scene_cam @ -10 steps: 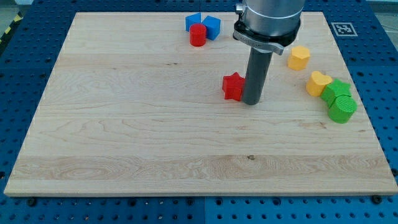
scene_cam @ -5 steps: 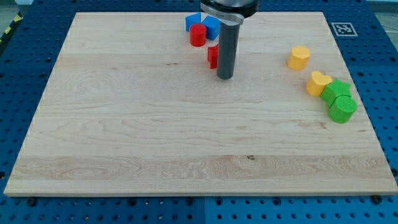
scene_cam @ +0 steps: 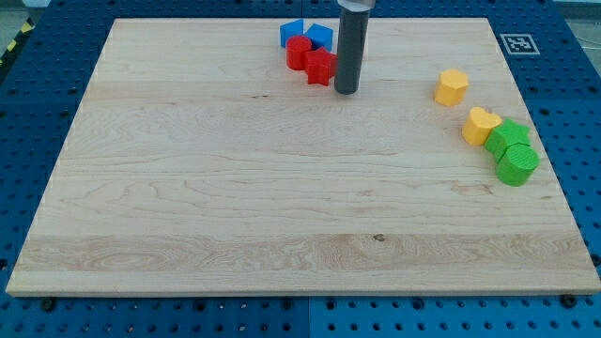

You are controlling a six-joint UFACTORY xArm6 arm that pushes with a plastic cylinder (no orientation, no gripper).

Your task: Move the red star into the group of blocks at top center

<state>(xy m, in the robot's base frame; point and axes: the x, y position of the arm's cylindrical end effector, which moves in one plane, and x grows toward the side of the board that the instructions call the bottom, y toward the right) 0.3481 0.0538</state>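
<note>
**Red star pressed against the top-centre cluster**

We have no claw on this arm, so there is nothing to report as released, clenched or grasping; we end in a dark rod, and my tip [scene_cam: 346, 91] rests on the wooden board [scene_cam: 235, 207] at about 1 to 2 o'clock from the board's middle.

The red star [scene_cam: 320, 67] sits just at 9 o'clock of the rod, touching it or very nearly so. On its far side the star meets the red cylinder [scene_cam: 299, 52], which lies at its 10 o'clock. Behind those two, at the view's top, stand two blue blocks: one blue block [scene_cam: 292, 32] at 12 o'clock of the red cylinder, the other blue block [scene_cam: 320, 37] at 12 o'clock of the star, partly hidden by the star. The four pieces form one tight group.

Well apart, toward 3 o'clock from my tip, we see a yellow block [scene_cam: 452, 86]. Lower at 4 o'clock lies a yellow heart-like block [scene_cam: 480, 124], touching a green block [scene_cam: 508, 137], with a green cylinder [scene_cam: 516, 164] just below it.
</note>
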